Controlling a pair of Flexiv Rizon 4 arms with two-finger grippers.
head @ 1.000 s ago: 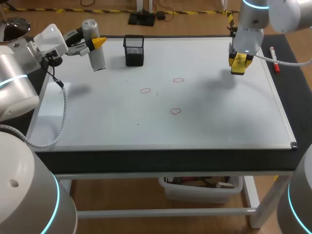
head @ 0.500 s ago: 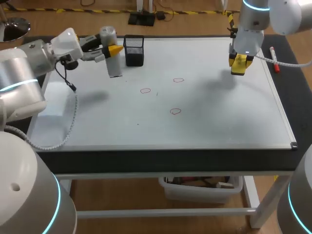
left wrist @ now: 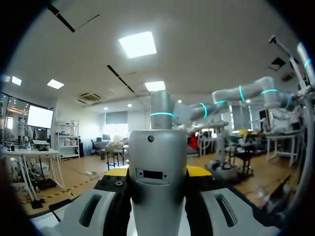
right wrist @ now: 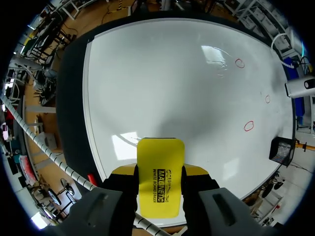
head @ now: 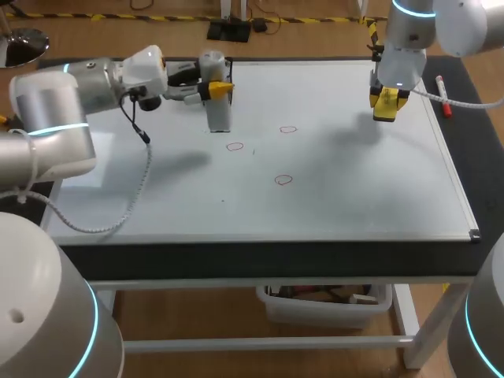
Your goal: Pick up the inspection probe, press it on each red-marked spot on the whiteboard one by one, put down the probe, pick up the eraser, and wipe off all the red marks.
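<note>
The left gripper clamps the upright silver probe, its lower end near a red mark on the whiteboard; the right gripper clasps the yellow eraser

Black printed lettering, several words running lengthwise — on the face of the yellow eraser

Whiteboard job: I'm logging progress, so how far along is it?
Done: the left gripper holds the probe, the right gripper holds the eraser. In hand: the probe stands upright near the nearest red mark. Left: pressing the spots, putting down the probe, wiping; all three red marks are unwiped.
</note>
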